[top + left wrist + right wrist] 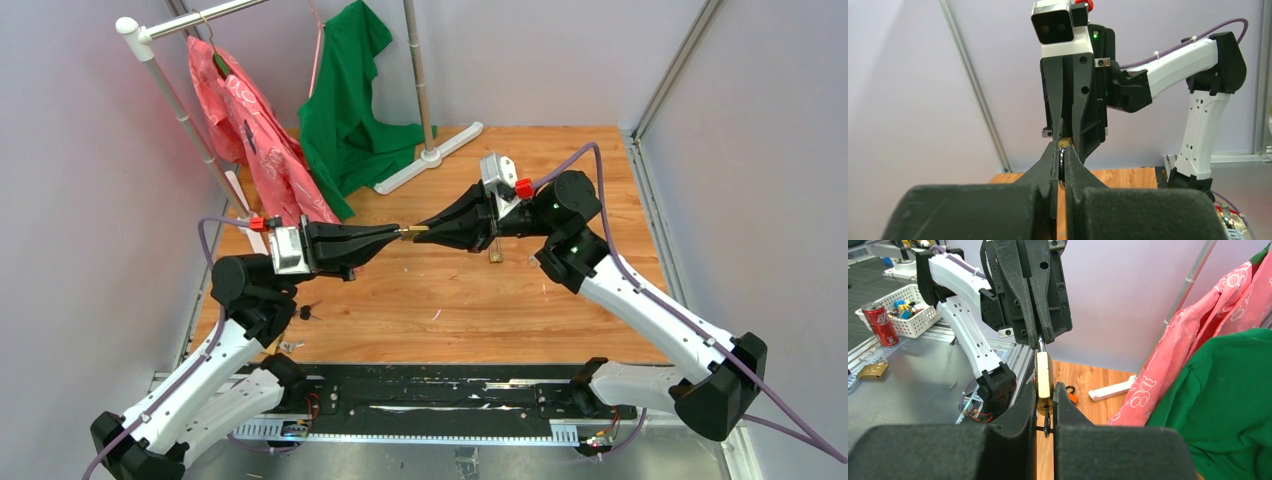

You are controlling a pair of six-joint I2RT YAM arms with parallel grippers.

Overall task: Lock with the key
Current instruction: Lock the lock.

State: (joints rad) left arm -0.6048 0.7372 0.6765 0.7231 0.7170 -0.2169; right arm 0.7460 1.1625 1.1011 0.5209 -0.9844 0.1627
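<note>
Brass shows between the two black grippers, which meet tip to tip above the middle of the wooden table point(420, 300). Nearest to its own camera, the right gripper point(1044, 390) has its fingers narrow and closed on the brass padlock point(1043, 374), with the lock body standing on its edge; a small key ring point(1047, 424) hangs under it, so I judge the key sits at that near end, though I cannot see the key itself. Beyond it, the left gripper point(1039, 342) comes from above with its jaws pressed fully together on the steel shackle point(1040, 343). I think each arm takes one part so that the shackle can be pushed home while the body stays fixed. Farther back hang a pink garment point(255, 130) and a green garment point(350, 95) on a rack.
</note>
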